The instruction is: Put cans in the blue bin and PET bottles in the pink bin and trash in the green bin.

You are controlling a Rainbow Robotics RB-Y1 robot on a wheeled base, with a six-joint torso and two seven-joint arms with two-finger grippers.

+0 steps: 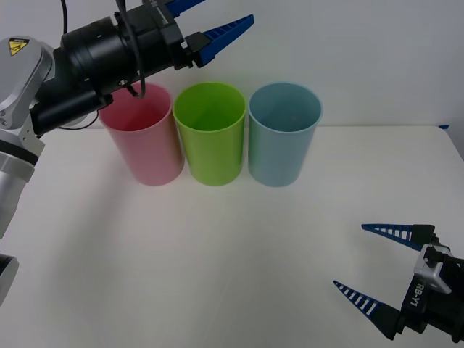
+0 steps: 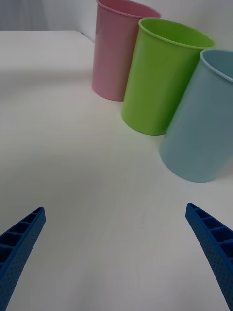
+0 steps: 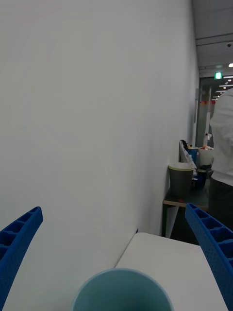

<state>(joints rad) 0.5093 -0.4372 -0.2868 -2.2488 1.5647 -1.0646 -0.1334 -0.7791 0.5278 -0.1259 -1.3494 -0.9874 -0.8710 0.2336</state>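
The left hand is being held high above the pink bin and green bin, its blue fingers spread wide and nothing carried between them. The right hand is being kept low over the near right of the worktop, likewise wide and empty. The three bins are standing upright in a row at the far edge, pink, green, then the blue bin, each just beside the next. No can, bottle or trash is being shown on the worktop. The bins are judged light, stiff and smooth-walled, easily tipped if nudged at the rim; a hold would best be taken across the rim.
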